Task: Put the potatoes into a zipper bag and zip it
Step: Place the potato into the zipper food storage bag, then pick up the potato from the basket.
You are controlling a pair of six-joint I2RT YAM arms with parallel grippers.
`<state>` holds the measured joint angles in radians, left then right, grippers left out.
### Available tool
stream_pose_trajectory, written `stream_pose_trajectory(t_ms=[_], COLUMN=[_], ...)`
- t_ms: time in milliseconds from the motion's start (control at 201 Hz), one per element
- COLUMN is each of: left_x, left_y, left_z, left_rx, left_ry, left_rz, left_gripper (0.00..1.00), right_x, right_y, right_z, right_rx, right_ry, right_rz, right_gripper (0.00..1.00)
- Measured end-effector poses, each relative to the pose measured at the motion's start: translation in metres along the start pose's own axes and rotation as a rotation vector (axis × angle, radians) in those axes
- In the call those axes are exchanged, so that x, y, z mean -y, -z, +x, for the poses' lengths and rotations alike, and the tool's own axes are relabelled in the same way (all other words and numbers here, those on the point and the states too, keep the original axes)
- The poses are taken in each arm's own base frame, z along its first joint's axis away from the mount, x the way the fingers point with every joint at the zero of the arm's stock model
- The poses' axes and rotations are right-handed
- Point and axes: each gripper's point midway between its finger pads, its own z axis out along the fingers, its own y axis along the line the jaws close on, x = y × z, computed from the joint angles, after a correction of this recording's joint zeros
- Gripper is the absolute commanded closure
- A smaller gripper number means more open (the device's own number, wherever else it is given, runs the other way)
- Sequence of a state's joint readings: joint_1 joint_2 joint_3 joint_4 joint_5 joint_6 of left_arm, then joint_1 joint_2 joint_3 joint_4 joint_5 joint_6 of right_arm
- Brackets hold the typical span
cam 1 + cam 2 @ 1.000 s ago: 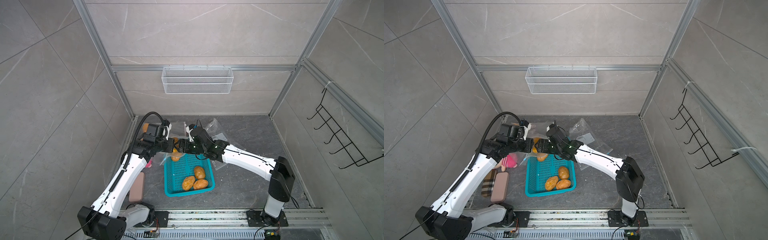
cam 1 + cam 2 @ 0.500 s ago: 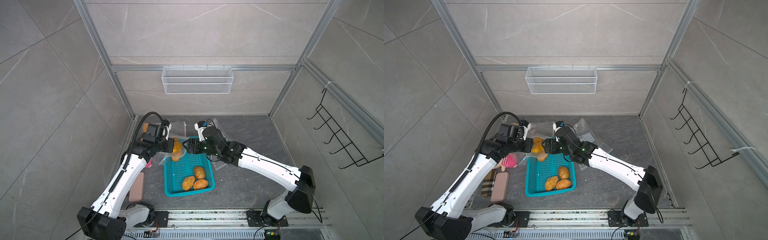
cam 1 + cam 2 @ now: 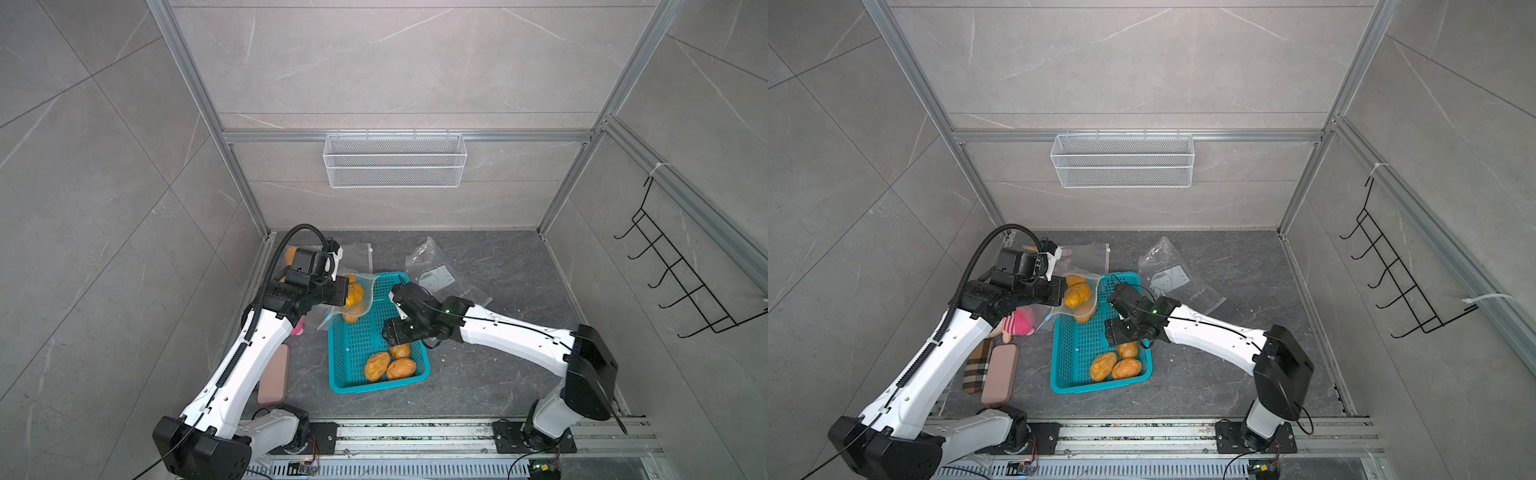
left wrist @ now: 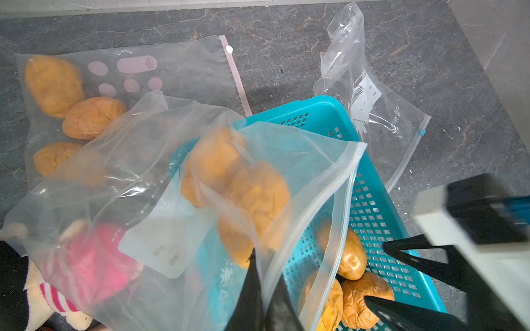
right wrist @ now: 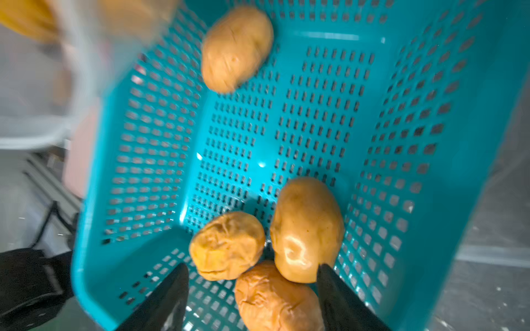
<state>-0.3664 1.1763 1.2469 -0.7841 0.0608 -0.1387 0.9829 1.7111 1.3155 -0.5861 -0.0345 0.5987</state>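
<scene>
My left gripper (image 4: 265,275) is shut on the rim of a clear zipper bag (image 4: 286,160), holding it open above the far end of the teal basket (image 3: 332,357). Potatoes (image 4: 258,195) sit inside the bag, which shows in both top views (image 3: 1088,291). Three potatoes (image 5: 226,246) (image 5: 307,229) (image 5: 275,298) lie together at the basket's near end. My right gripper (image 5: 251,268) hangs open just above them, touching none. A fourth potato (image 5: 236,48) lies at the basket's far end under the bag.
A second zipper bag (image 4: 129,71) with three potatoes lies on the floor far left. An empty clear bag (image 3: 440,270) lies right of the basket. A pink plush toy (image 3: 1017,322), a plaid pouch (image 3: 976,365) and a pink case (image 3: 274,380) lie left.
My right arm has drawn back from the bag's mouth and come down over the three potatoes at the basket's near end. The left gripper still holds the bag in place.
</scene>
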Motion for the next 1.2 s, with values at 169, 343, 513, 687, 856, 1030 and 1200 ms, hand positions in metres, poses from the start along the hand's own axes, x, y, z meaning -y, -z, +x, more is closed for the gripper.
stream_pose_trajectory(t_ms=[169,343,513,687,856,1030,1200], left_x=[0.000,0.000,0.002,0.002,0.002,0.002,0.002], left_y=[0.000,0.000,0.000,0.000,0.000,0.000,0.000], left_z=[0.000,0.000,0.000,0.000,0.000,0.000,0.000], left_rx=[0.000,0.000,-0.001,0.001,0.001,0.001,0.000], left_ry=[0.000,-0.001,-0.005,-0.005,-0.005,-0.006,-0.008], left_rz=[0.000,-0.001,0.002,0.002,0.001,0.000,0.001], left_gripper=[1.00,1.00,1.00,1.00,1.00,1.00,1.00], right_x=[0.015,0.016,0.019,0.024,0.027,0.030,0.035], right_y=[-0.031,-0.035,-0.047,-0.055,-0.053,-0.060,-0.072], right_z=[0.016,0.002,0.001,0.005,0.002,0.004,0.015], right_rx=[-0.086,-0.064,-0.070,-0.093,-0.099,-0.120,-0.160], right_ry=[0.023,0.037,0.060,0.091,0.105,0.117,0.129], right_rz=[0.140,0.220,0.294,0.375,0.421,0.457,0.482], right_gripper=[0.28,0.28,0.27,0.27,0.26,0.26,0.26])
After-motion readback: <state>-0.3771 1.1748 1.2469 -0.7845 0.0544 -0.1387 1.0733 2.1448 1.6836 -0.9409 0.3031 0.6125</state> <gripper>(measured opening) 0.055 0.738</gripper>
